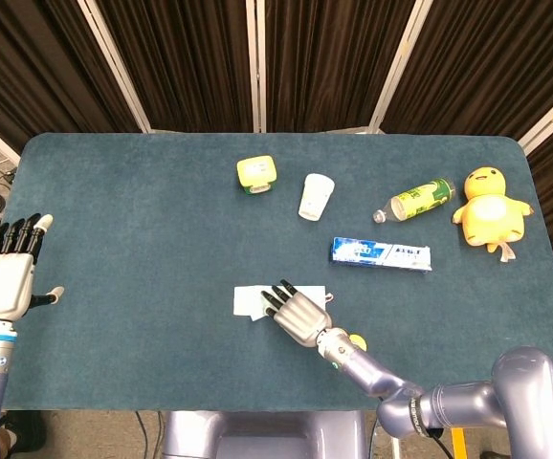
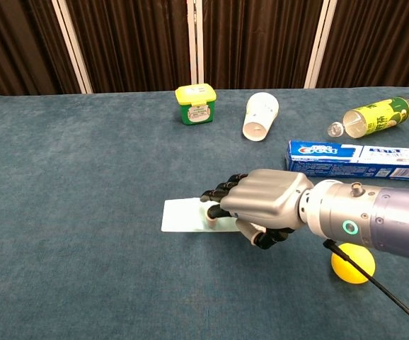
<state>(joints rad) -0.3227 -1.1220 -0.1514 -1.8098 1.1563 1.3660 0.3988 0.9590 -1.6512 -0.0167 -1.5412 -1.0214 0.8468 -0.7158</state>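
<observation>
In the head view, the right hand (image 1: 298, 314) lies palm down at lower centre, fingertips resting on the pale card (image 1: 253, 301) flat on the table (image 1: 143, 220). The left hand (image 1: 5, 273), fingers spread and holding nothing, hangs at the far left edge.

In the chest view, the right hand (image 2: 257, 204) shows its fingers (image 2: 219, 195) curled onto the card (image 2: 183, 214) at centre, with a yellow ball (image 2: 352, 263) lower right and a toothpaste box (image 2: 353, 157) behind.

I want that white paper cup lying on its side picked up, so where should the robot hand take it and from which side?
Grip the white paper cup around its middle, coming from above. It lies tipped over, mouth away from the robot, so both curved flanks are free and nothing touches it.
</observation>
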